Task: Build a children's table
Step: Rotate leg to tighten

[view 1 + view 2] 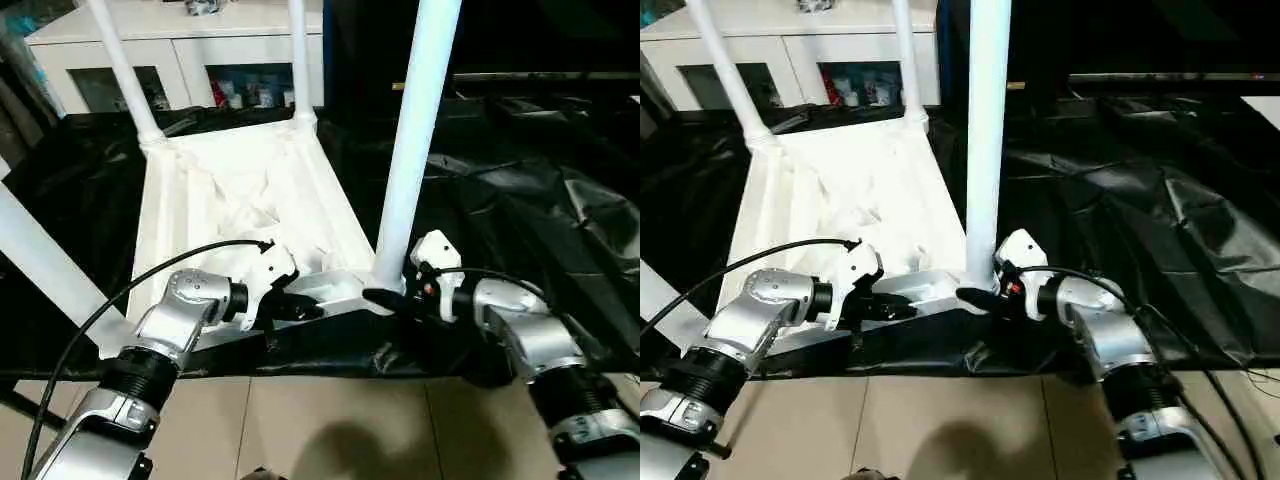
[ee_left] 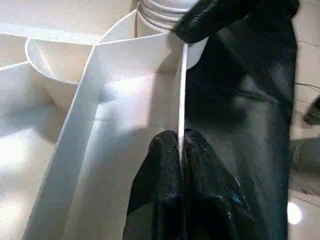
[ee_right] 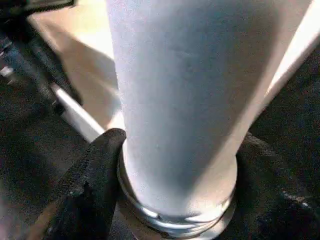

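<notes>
Left end effector [image 1: 290, 305] is pressed together on the near rim [image 2: 181, 100] of the tabletop [image 1: 250, 190], pinching that thin white wall between its fingertips [image 2: 165, 150]. Right end effector [image 1: 395, 298] is closed around the foot of the near-right leg [image 1: 415, 140]. One finger [image 3: 95, 175] lies against the ringed collar [image 3: 175, 220] where the leg enters its socket, and the other sits on the far side. Together they grip the foot.

Tabletop lies upside down, ribbed underside up, near the front edge of the black sheet [image 1: 520, 190].

Legs counted:
- far-left leg [image 1: 125, 70], standing in its corner socket
- far-right leg [image 1: 298, 60], standing in its corner socket
- near-right leg, upright in its socket, leaning slightly
- near-left leg [image 1: 40, 260], running up and out past the left edge; its socket end is hidden behind the left arm

Progress, as judged: all four legs look to be at their corners, so the build is near its end. What seems left is seating or tightening the near-right leg, which the right end effector is placed for while the left steadies the rim. How far home that leg sits cannot be told; the collar rings showing above the socket hint it may not be fully in. After that, the table needs turning upright.

Beyond the sheet stands a white cabinet [image 1: 170, 40].
</notes>
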Tool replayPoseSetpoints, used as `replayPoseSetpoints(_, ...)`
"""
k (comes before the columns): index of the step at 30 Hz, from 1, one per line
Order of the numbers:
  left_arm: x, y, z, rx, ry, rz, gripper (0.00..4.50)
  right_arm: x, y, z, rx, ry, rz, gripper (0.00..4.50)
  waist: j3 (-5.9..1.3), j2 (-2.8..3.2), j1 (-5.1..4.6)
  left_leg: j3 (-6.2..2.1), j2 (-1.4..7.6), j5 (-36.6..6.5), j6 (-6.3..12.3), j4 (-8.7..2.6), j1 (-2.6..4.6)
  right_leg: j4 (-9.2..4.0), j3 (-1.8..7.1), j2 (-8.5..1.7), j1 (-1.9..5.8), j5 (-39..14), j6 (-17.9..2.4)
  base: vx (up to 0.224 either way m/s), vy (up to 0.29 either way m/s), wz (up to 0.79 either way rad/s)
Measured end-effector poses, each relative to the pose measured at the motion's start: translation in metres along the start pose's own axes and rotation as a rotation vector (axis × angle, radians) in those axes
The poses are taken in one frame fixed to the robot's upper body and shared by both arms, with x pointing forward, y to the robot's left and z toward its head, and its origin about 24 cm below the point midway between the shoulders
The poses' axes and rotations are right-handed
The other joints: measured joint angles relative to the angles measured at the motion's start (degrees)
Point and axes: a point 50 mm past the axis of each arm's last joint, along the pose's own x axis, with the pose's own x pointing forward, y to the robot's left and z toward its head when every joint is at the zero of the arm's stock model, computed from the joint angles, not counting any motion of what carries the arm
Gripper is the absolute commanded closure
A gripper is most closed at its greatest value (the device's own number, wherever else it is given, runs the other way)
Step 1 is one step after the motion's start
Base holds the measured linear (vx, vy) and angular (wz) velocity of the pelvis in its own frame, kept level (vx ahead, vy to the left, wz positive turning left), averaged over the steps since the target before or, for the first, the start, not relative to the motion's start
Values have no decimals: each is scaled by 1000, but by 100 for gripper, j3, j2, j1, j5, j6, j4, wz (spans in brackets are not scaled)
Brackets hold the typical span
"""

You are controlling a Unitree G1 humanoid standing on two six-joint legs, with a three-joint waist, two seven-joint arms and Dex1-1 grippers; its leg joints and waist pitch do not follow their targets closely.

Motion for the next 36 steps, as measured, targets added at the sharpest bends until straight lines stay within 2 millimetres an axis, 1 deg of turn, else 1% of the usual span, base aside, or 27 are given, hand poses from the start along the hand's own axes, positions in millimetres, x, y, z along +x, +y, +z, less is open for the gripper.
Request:
replayPoseSetpoints(1, 3, 2, 1, -3, -2, 28, 450, 3, 0, -1, 17, -6, -38, 175, -2, -1, -5, -1, 0, -1, -1, 0, 7, 0, 0, 0, 6, 1, -1, 0, 0, 0)
replayPoseSetpoints(2, 11, 4, 5, -3, -2, 66, 450, 6, -1, -3, 45, -13, -109, 175, -6, -3, -8, -1, -1, -1, -3, 0, 19, 5, 1, 0, 14, 1, -1, 0, 0, 0)
replayPoseSetpoints(4, 22, 7, 10, -4, 2, 120, 450, 10, -6, -3, 79, -13, -222, 175, -8, -1, -1, 0, -4, -1, -4, -4, 23, 1, 4, -1, 20, 4, -4, 0, 0, 0)
replayPoseSetpoints(10, 59, 7, 23, -63, 6, 271, 450, 38, -12, 1, 185, 30, -585, 176, -15, 26, -26, -5, -20, -3, -6, -27, 112, -27, 9, -5, 112, -15, 30, 0, 0, 0)
replayPoseSetpoints(14, 62, 6, 24, -41, 1, 277, 450, 39, -12, 1, 183, 22, -608, 176, -16, 43, -50, -17, -48, -3, -6, -40, 113, -47, 15, -15, 129, -17, 33, 0, 0, 0)
replayPoseSetpoints(15, 63, 6, 24, -31, 1, 277, 450, 38, -12, 1, 182, 17, -609, 120, -16, 43, -52, -19, -53, -2, -5, -44, 108, -47, 17, -17, 127, -17, 33, 0, 0, 0)
replayPoseSetpoints(16, 62, 6, 24, -22, 2, 273, 450, 37, -12, 0, 183, 8, -604, 106, -16, 43, -53, -19, -54, -2, -5, -45, 104, -47, 18, -18, 126, -16, 33, 0, 0, 0)
replayPoseSetpoints(17, 60, 7, 24, -15, 5, 271, 450, 36, -11, 0, 187, -4, -587, 106, -16, 43, -57, -20, -54, -2, -5, -46, 104, -47, 17, -17, 126, -16, 32, 0, 0, 0)
replayPoseSetpoints(18, 57, 9, 23, -5, 6, 276, 450, 36, -10, 0, 190, -22, -554, 106, -16, 42, -82, -22, -54, -2, -5, -47, 103, -47, 17, -17, 123, -14, 35, 0, 0, 0)
replayPoseSetpoints(19, 51, 13, 20, 4, 10, 291, 450, 36, -7, 1, 190, -42, -502, 97, -13, 39, -139, -28, -52, -2, -5, -48, 95, -47, 13, -15, 115, -8, 38, 0, 0, 0)
replayPoseSetpoints(21, 42, 18, 18, 8, 15, 308, 450, 36, -3, 3, 192, -63, -423, 63, -6, 27, -223, -46, -50, -2, -5, -48, 87, -46, 4, -12, 97, 4, 37, 0, 0, 0)
replayPoseSetpoints(22, 38, 20, 17, 12, 18, 310, 450, 36, -1, 3, 180, -65, -371, 56, -7, 28, -273, -58, -51, -2, -6, -48, 83, -47, -3, -12, 90, 20, 15, 0, 0, 0)
replayPoseSetpoints(23, 35, 22, 16, 20, 21, 302, 450, 32, -2, 3, 167, -66, -335, 46, -7, 28, -290, -58, -50, -2, -6, -48, 80, -43, -4, -11, 82, 25, 7, 0, 0, 0)
replayPoseSetpoints(25, 27, 22, 15, 32, 11, 250, 450, 23, -4, 4, 131, -56, -246, 19, -7, 28, -282, -57, -49, -1, -5, -54, 58, -39, -4, -9, 52, 22, 11, 0, 0, 0)
replayPoseSetpoints(27, 19, 20, 11, 36, 3, 196, 450, 11, -9, 7, 94, -39, -171, 9, -9, 30, -264, -57, -42, 13, 18, -50, 21, -33, -6, -1, 14, 15, 8, 0, 0, 0)
replayPoseSetpoints(28, 13, 19, 9, 43, 0, 154, 450, 4, -11, 8, 72, -28, -125, 4, -11, 32, -232, -56, -35, 16, 25, -38, 2, -22, -9, 1, -4, 4, 2, 0, 0, 0)
replayPoseSetpoints(30, 5, 15, 5, 51, -5, 85, 450, -3, -12, 10, 43, -16, -61, 4, -11, 32, -145, -51, -29, 13, 30, -36, -7, -17, -14, 1, -15, -8, -10, 0, 0, 0)
replayPoseSetpoints(31, 4, 13, 5, 61, -2, 46, 450, -6, -13, 12, 32, -13, -42, 4, -11, 31, -97, -49, -27, 12, 31, -35, -8, -18, -15, 2, -15, -9, -12, 0, 0, 0)
replayPoseSetpoints(34, 2, 7, 4, 72, 4, -22, 450, -5, -9, 15, 11, -15, 21, 4, -10, 30, 41, -25, -16, 12, 29, -21, -11, -18, -12, -2, -12, -10, -14, 0, 0, 0)
replayPoseSetpoints(36, -1, 4, 2, 78, 11, -53, 450, -8, -10, 16, 0, -6, 47, 4, -10, 30, 76, -6, -17, -2, 8, -16, -11, -18, -3, -11, -8, -9, -16, 0, 0, 0)
